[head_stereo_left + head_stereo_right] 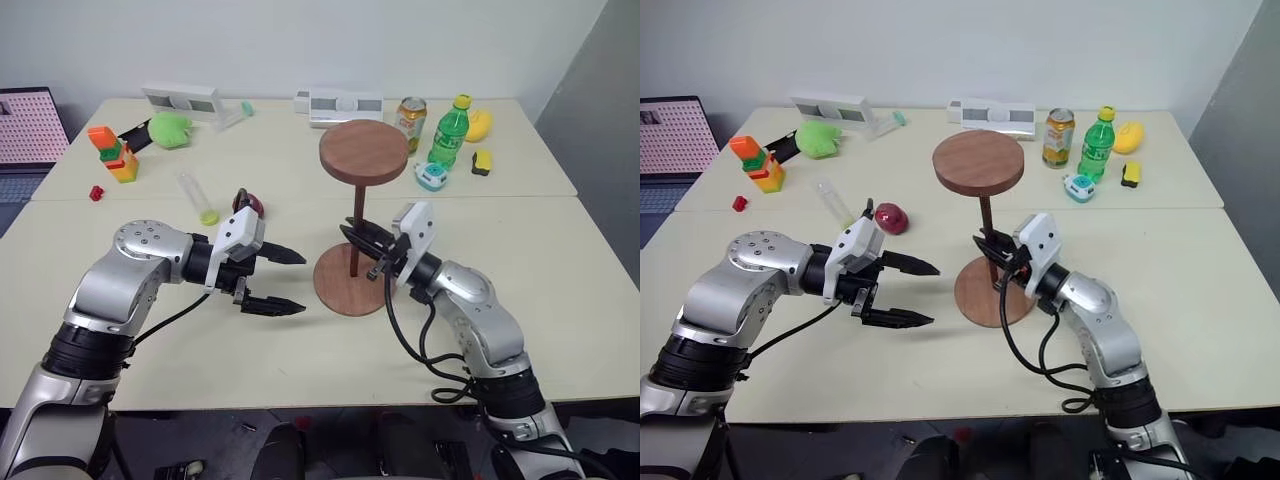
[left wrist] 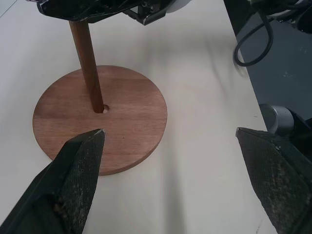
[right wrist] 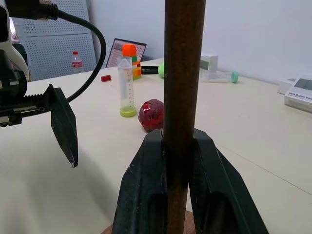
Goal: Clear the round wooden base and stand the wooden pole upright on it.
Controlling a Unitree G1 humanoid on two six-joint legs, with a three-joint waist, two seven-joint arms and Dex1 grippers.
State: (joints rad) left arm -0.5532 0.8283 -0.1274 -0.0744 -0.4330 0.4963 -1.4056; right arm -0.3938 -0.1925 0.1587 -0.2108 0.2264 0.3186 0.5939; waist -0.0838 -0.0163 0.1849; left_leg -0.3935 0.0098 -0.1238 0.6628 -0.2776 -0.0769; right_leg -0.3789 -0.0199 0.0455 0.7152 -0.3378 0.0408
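The round wooden base is lying flat on the table, nearer the front edge than the back and roughly midway between the side edges. The wooden pole is standing upright on it, its lower end sitting at the small hole in the disc's centre, as the left wrist view shows. The disc fixed to the pole's other end is sitting level at the top.

The right gripper is reaching in from the right side and pinching the pole partway up the shaft, above the base and well below the top disc. In the right wrist view its two black fingers are pressing against the rod from either side, with the rod running straight up between them.

The left gripper is hovering just to the left of the base, pointing toward it, with its fingers spread wide and holding nothing. One fingertip is overlapping the base's near rim in the left wrist view; it is not touching the wood.

Behind the left gripper, a red ball is lying on the table and a clear tube is standing upright on its green cap, apart from the base.
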